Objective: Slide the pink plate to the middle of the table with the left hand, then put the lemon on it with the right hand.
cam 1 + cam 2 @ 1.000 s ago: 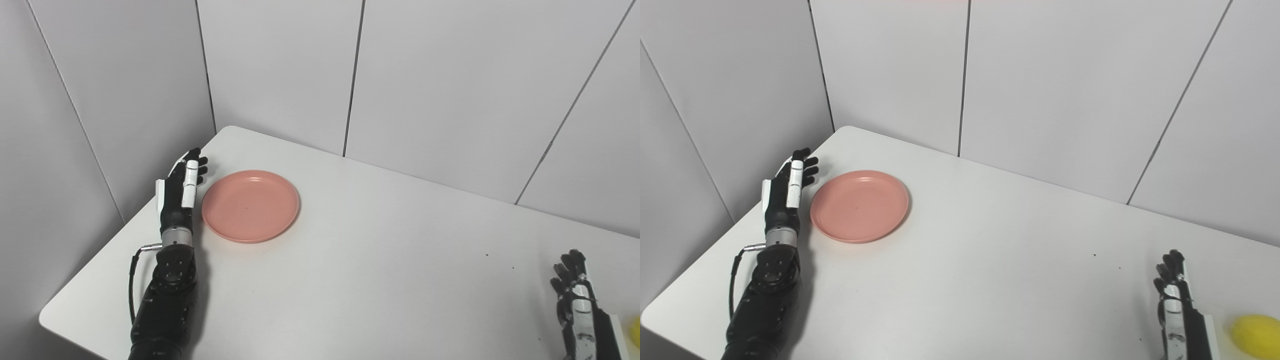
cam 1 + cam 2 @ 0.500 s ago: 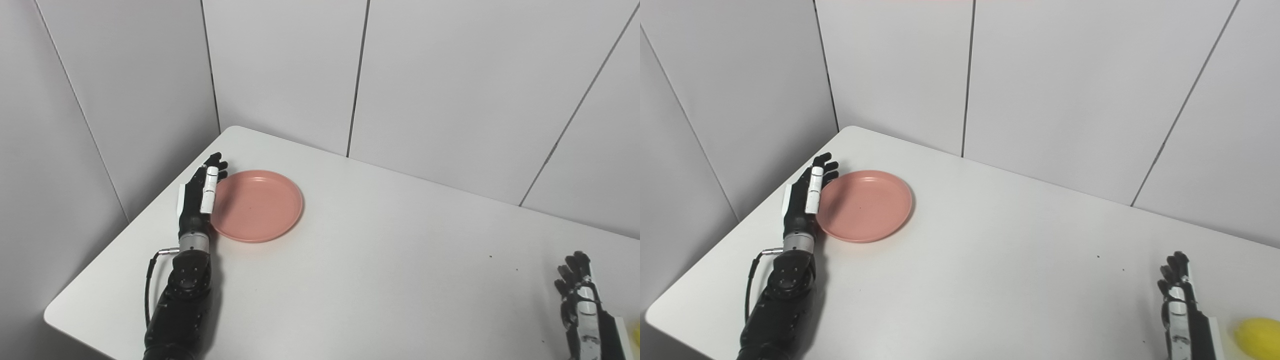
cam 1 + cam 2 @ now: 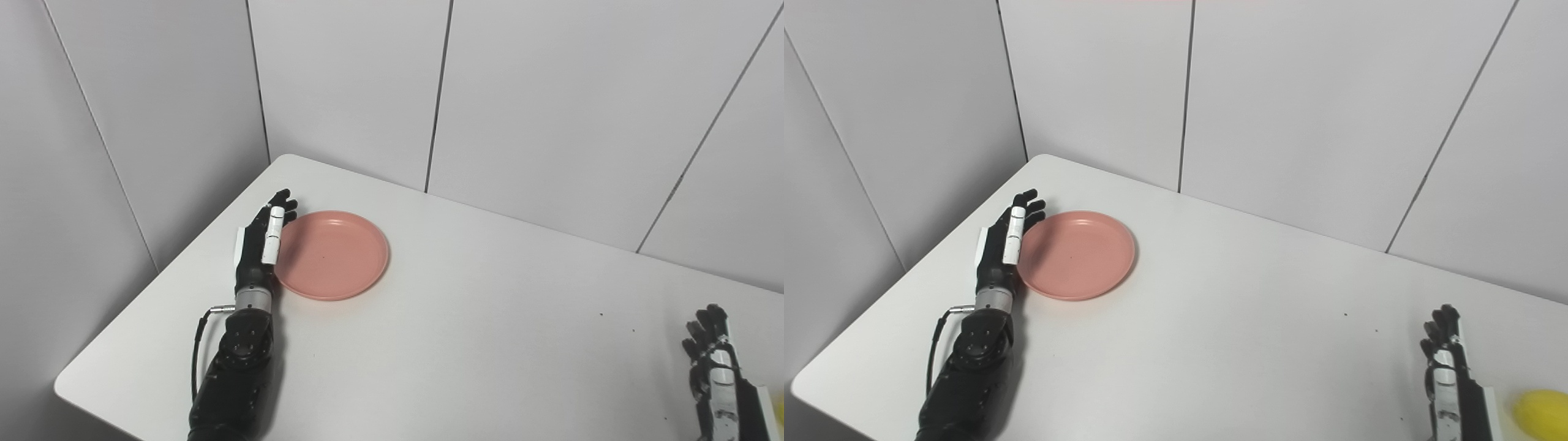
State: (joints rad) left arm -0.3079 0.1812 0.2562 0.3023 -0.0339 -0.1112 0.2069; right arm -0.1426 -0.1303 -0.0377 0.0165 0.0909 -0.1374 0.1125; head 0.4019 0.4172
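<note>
Looking at the big white worktop (image 3: 1213, 343), we're only partway through step one. The round pink plastic plate (image 3: 1078, 254) sits near the far left corner, well short of the middle. Our left hand (image 3: 1006, 248) is flat and open, edge-on against the plate's left rim, gripping nothing. Right hand (image 3: 1448, 367) waits with fingers straight, empty. The small yellow lemon (image 3: 1540, 413) is just beside it, untouched, so placing it is still left to do.

- White table (image 3: 1225, 343), rounded corners, set into a corner of grey wall panels.
- Pink plate (image 3: 1077, 254) lying flat near its far left side.
- Lemon (image 3: 1542, 413) at the near right edge.
</note>
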